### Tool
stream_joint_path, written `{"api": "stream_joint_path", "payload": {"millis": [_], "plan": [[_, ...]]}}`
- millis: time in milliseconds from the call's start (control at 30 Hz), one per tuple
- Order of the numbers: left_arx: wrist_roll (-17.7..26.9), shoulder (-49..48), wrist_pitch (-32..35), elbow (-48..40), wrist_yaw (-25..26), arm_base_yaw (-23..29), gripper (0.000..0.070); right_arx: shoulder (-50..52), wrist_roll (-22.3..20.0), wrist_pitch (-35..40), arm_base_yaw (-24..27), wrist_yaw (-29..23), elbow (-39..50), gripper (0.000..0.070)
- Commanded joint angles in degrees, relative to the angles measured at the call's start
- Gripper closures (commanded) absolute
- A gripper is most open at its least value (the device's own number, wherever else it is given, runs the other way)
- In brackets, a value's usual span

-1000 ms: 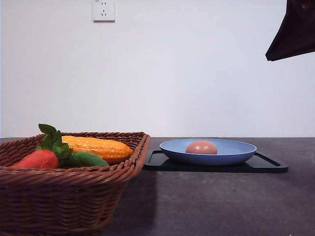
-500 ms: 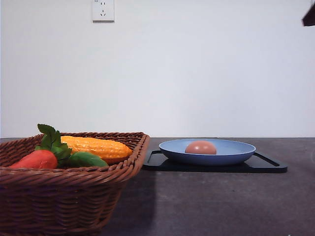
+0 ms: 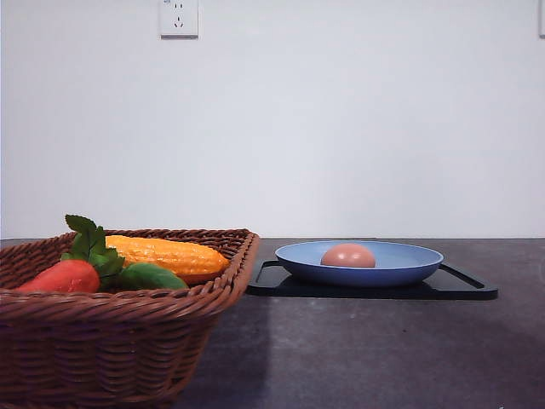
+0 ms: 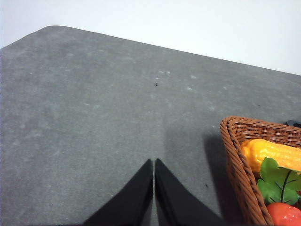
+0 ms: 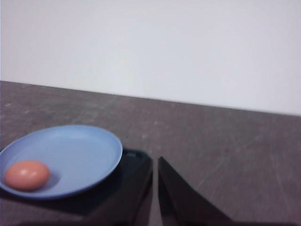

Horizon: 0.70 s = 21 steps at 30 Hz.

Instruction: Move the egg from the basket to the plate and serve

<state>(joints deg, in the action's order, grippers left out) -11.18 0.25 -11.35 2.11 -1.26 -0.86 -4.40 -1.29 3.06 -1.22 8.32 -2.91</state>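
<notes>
The pinkish-brown egg (image 3: 348, 256) lies in the round blue plate (image 3: 400, 266), right of the brown wicker basket (image 3: 128, 341). In the right wrist view the egg (image 5: 27, 175) rests at one side of the plate (image 5: 80, 155), and my right gripper (image 5: 155, 162) is shut and empty, raised above the table and off to the side of the plate. My left gripper (image 4: 154, 163) is shut with nothing in it, over bare grey table beside the basket (image 4: 235, 160).
The plate sits on a flat black tray (image 3: 464, 285). In the basket lie a yellow corn cob (image 3: 166, 254), a red-orange vegetable (image 3: 64, 277) and green leaves (image 3: 94, 243). A wall socket (image 3: 179, 17) is on the white wall behind.
The dark arm at the front view's top right corner has moved sideways and left the picture. Egg, plate and basket have not moved.
</notes>
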Motion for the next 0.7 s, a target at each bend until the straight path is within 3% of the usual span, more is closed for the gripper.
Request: {"api": "stream_joint_path", "payload": {"millis": [0, 300, 667], "plan": [[-0.1, -0.1, -0.7, -1.2, 0.1, 0.1, 0.0700, 1.0, 2.0, -1.0, 0.3, 0.8, 0.5, 0.0700], [-0.1, -0.1, -0.7, -1.2, 0.1, 0.1, 0.0700, 4.2, 2.2, -9.6, 0.4, 1.1, 2.4, 0.0700], [-0.1, -0.1, -0.7, -1.2, 0.1, 0.1, 0.0700, 4.2, 2.1, -11.6, 0.3, 0.6, 2.4, 0.0700]]}}
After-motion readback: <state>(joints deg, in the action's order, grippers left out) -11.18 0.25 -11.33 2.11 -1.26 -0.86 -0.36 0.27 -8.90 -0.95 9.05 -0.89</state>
